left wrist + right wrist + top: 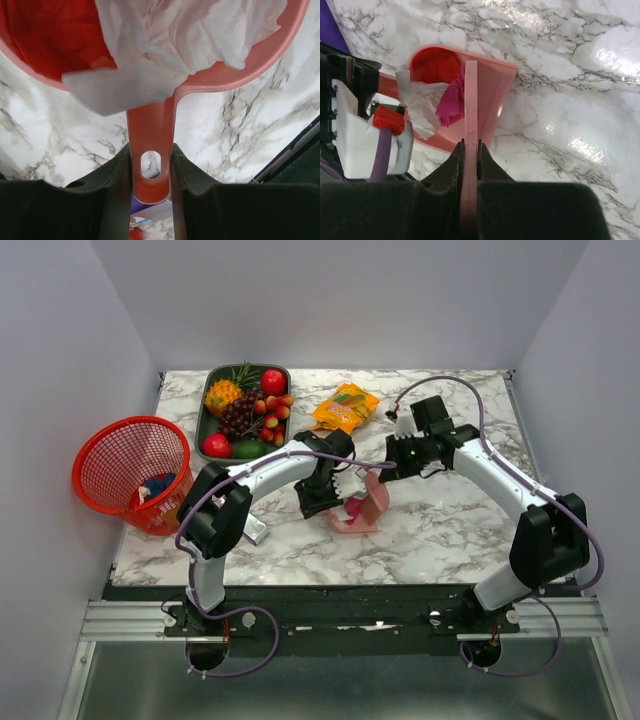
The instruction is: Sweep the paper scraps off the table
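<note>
The pink dustpan [366, 512] rests on the marble table [450, 525] at its middle. My left gripper [330, 492] is shut on the dustpan's handle [150, 130]. In the pan lie paper scraps: a red one [432, 65], a magenta one [451, 102] and a crumpled white piece [422, 102]. The left wrist view shows the red scrap [50, 35] and the white piece [165, 40] in the pan. My right gripper [470, 144] is shut on a thin pink sweeper [471, 100] whose blade stands in the pan's mouth. The right gripper [388, 468] hangs just behind the pan.
A red mesh basket [130, 472] with something blue inside stands at the table's left edge. A dark fruit tray [245, 410] and an orange snack bag [345, 407] lie at the back. The black front edge of the table [300, 150] is near the left gripper.
</note>
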Robot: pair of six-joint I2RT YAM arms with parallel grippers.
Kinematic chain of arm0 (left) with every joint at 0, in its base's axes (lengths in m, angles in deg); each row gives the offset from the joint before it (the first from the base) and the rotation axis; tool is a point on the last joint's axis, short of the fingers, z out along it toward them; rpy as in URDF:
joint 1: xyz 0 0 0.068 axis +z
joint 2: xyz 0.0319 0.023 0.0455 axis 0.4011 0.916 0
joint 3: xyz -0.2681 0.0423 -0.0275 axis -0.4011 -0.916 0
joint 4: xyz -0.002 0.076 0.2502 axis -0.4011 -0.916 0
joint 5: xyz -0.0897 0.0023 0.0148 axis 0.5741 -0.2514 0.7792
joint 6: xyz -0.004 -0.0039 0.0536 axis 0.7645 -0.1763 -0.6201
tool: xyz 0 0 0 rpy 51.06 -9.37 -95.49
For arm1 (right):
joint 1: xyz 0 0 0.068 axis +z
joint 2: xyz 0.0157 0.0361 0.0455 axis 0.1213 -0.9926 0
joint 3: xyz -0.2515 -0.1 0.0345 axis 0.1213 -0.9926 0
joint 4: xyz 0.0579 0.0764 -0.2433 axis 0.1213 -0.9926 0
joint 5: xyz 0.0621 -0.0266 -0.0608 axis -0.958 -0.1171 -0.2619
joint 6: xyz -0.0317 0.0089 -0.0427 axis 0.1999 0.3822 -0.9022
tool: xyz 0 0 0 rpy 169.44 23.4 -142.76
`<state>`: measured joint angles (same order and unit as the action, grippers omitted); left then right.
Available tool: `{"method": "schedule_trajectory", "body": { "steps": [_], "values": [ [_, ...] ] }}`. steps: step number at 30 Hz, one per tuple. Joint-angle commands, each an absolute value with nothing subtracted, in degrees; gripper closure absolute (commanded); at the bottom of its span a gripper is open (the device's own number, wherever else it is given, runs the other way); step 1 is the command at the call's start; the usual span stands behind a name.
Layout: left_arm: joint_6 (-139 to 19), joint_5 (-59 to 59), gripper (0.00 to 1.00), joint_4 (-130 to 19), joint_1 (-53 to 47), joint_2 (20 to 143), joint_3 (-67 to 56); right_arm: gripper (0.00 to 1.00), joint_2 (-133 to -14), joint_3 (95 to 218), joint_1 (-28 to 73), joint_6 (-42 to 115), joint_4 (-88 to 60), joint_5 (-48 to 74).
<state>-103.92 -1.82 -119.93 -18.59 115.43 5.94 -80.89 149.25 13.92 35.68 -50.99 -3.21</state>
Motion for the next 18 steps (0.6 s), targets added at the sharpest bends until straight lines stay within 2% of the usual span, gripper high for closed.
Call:
{"method": "schedule_trajectory", "body": {
  "steps": [1, 9, 18],
  "values": [
    [-97.9, 1.9, 1.00, -115.9, -19.3, 115.5, 9.6, 0.99, -80.1, 154.2, 13.9, 33.6, -54.4, -1.4],
    [-98.3, 0.3, 1.00, -110.4, -17.8, 108.0, -2.1, 0.99, -71.2, 151.7, 13.2, 17.6, -54.8, 22.5],
    [-100.3, -0.1, 1.00, -105.1, -17.1, 100.6, -9.5, 0.99, -66.8, 146.7, 12.5, 13.7, -52.5, 27.5]
  ]
}}
